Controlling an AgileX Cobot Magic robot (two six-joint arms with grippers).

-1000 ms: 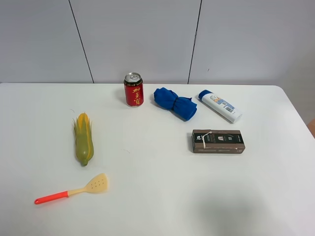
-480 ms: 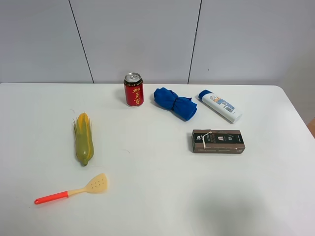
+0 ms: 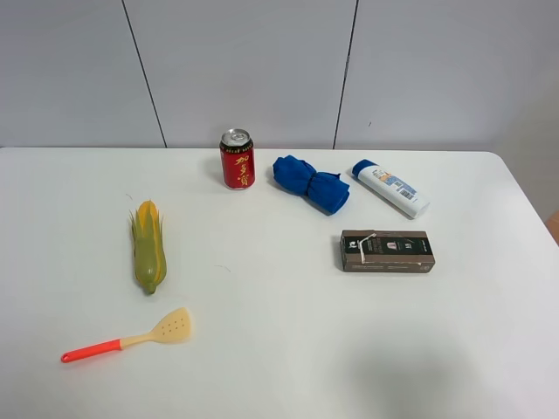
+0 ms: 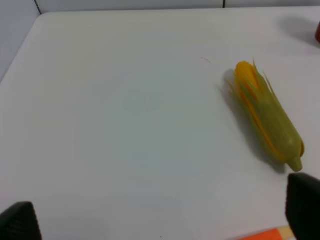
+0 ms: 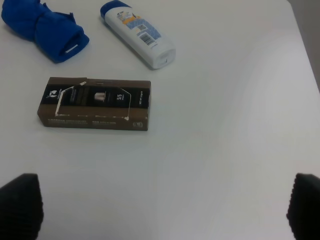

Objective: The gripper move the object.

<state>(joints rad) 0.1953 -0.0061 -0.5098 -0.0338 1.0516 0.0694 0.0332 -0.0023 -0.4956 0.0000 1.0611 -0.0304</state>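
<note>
The spatula [image 3: 140, 337] lies flat on the white table [image 3: 279, 349] at the front left, pale yellow perforated blade to the right, red-orange handle to the left. A sliver of its handle [image 4: 262, 234] shows in the left wrist view beside one fingertip. My left gripper [image 4: 161, 215] hovers open and empty above the table near the corn cob [image 4: 267, 117]. My right gripper [image 5: 162, 200] is open and empty above the table near the brown box [image 5: 95, 103]. Neither arm shows in the exterior view.
The corn cob [image 3: 148, 246] lies just behind the spatula. A red can [image 3: 237, 160], a blue cloth [image 3: 310, 183] and a white bottle [image 3: 390, 188] stand along the back. The brown box [image 3: 387, 251] lies right of centre.
</note>
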